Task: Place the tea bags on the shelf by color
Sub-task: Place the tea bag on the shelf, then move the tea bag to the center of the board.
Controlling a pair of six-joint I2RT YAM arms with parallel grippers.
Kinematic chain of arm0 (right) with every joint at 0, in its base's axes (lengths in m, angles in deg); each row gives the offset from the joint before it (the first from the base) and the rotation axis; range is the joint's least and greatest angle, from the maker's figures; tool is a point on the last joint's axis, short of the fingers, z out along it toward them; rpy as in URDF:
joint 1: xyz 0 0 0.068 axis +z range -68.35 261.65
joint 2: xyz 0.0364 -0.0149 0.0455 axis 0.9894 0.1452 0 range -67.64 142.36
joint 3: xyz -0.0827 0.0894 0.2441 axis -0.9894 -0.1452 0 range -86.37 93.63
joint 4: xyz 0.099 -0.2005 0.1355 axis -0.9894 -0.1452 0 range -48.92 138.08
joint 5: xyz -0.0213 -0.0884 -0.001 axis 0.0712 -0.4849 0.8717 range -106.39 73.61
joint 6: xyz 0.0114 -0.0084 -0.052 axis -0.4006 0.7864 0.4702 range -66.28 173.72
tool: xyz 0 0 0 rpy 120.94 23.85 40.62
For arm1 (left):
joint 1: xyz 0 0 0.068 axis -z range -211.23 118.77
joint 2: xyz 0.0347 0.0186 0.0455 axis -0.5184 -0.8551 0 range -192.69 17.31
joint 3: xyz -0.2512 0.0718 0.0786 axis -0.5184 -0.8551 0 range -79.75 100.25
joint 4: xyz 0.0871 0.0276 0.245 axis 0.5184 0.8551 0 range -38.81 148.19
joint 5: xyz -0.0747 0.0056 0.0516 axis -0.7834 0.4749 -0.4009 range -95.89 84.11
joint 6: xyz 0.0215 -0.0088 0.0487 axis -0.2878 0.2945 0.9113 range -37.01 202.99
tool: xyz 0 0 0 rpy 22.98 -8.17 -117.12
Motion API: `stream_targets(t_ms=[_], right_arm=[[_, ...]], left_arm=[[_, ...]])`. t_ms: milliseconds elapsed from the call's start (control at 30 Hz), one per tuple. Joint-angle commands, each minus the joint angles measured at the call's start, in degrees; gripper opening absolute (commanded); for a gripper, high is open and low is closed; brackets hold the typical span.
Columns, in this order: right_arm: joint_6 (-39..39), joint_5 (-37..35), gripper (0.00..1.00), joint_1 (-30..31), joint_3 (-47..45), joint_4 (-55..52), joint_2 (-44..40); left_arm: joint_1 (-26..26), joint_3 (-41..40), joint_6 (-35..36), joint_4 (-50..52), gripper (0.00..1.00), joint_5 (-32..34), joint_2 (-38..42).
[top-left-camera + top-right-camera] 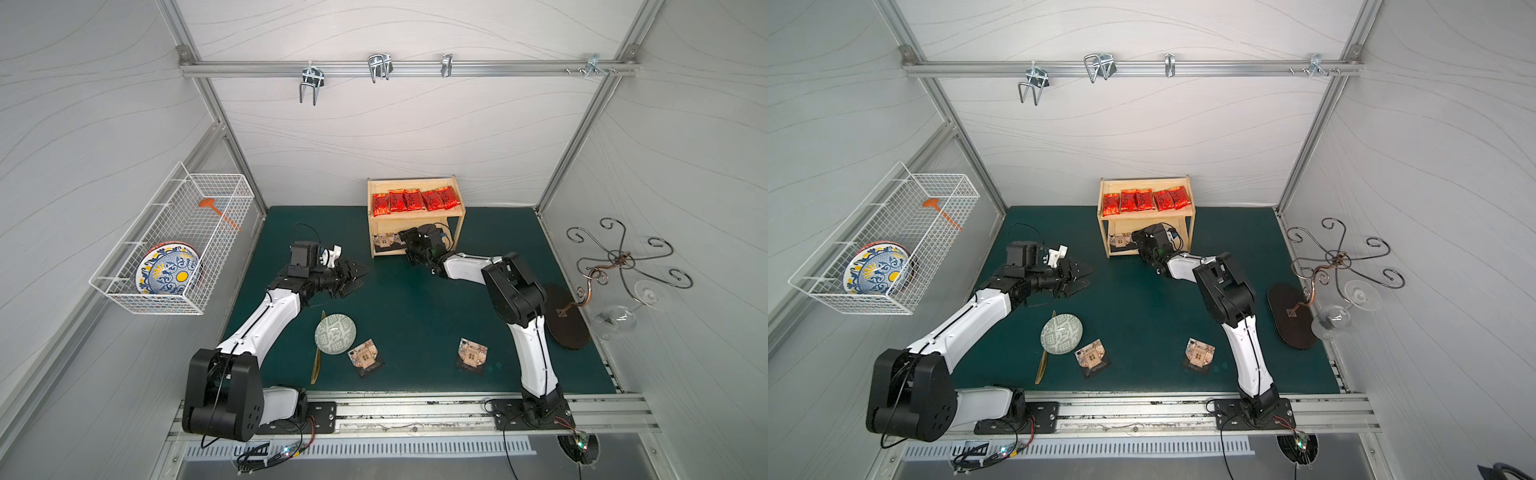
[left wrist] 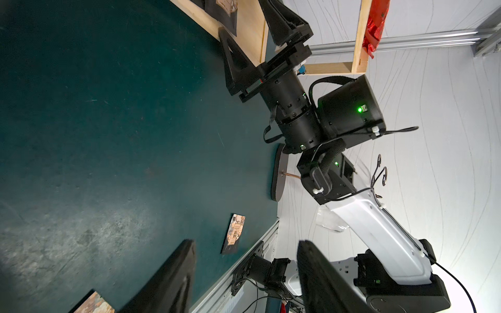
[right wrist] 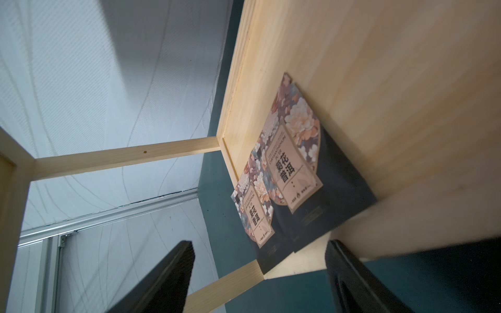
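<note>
Right gripper point(image 3: 259, 244) gapes before two brown pouches point(image 3: 295, 168) on shelf point(image 3: 379, 81); left gripper point(image 2: 246, 244) gapes too.

1. The two black fingers of the left gripper point(image 2: 246, 245) are seen spread apart above the green mat point(image 2: 108, 135), and nothing is held between them.
2. A brown tea bag point(image 2: 234, 233) is seen lying flat on the mat, and a second brown tea bag point(image 2: 93, 303) is cut by the picture edge.
3. The right gripper point(image 2: 244, 19) is seen at the lower level of the wooden shelf point(image 2: 359, 40), with its jaws kept apart.
4. A third brown tea bag point(image 2: 223, 10) is laid on that level, just beside this gripper.
5. A red tea bag point(image 2: 375, 24) is seen on the upper level.
</note>
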State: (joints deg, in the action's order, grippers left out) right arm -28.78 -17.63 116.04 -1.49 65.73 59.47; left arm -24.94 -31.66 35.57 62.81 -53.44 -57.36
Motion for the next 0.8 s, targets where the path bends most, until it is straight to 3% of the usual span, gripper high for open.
stream_targets(t_ms=[0, 200, 333, 533, 567, 633, 767], right_arm=[[-1.4, 2.4, 0.84, -0.3, 0.8, -16.7, -1.4], [-0.7, 3.9, 0.85, 0.2, 0.1, -19.6, -3.0], [4.1, 5.9, 0.84, 1.4, -3.3, -20.0, -7.0], [29.8, 6.2, 0.79, 4.9, -11.7, -24.0, -20.0], [34.8, 7.8, 0.74, 5.7, -14.1, -23.7, -22.2], [47.4, 13.9, 0.54, 7.7, -19.0, -22.3, -26.0], [66.0, 1.7, 0.59, 20.6, -29.4, -18.4, -32.3]], left_arm=[[-0.5, 0.1, -0.3, -2.8, 0.64, -1.1, 1.4], [-0.8, -0.1, -0.3, -2.9, 0.64, -1.0, 1.9], [-1.2, 0.0, 0.1, -2.3, 0.64, -0.7, 2.2], [-1.2, 3.2, 6.8, 9.4, 0.62, 5.8, 3.4], [-1.2, 3.7, 7.1, 10.7, 0.61, 6.9, 3.4], [-1.2, 3.8, 7.3, 12.0, 0.61, 8.4, 3.2], [-1.2, 3.6, 6.5, 12.9, 0.61, 10.7, 3.3]])
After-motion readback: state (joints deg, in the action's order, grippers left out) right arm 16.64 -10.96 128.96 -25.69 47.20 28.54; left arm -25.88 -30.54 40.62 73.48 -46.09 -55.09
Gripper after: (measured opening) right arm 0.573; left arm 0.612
